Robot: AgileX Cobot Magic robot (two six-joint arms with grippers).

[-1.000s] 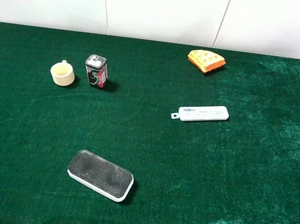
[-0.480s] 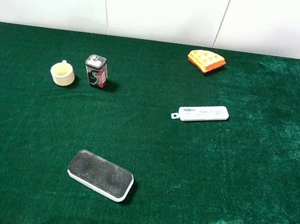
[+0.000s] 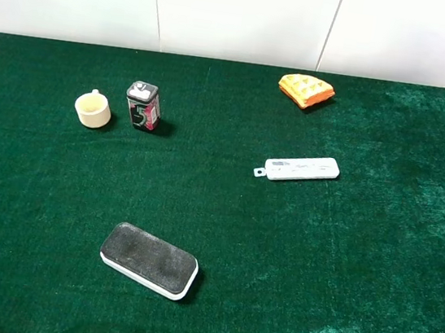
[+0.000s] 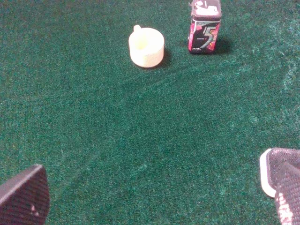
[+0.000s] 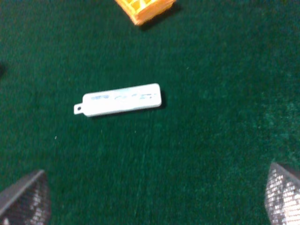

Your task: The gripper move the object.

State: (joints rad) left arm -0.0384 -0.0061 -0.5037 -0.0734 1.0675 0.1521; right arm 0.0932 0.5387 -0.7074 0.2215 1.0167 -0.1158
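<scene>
The object (image 3: 149, 259), a flat rounded block with a dark grey top on a white base, lies alone on the green cloth at the front left. In the left wrist view only its corner (image 4: 276, 160) shows, beside one finger. My left gripper (image 4: 157, 193) is open and empty, with bare cloth between its fingers (image 4: 24, 198). My right gripper (image 5: 152, 194) is also open and holds nothing, well short of the white strip. In the exterior high view, only slivers of the two arms show at the bottom corners.
A cream cup (image 3: 93, 109) (image 4: 146, 46) and a small gum tin (image 3: 143, 106) (image 4: 205, 28) stand at the back left. A slim white test strip (image 3: 300, 168) (image 5: 119, 99) lies right of centre. An orange waffle piece (image 3: 305, 90) (image 5: 140, 8) sits at the back.
</scene>
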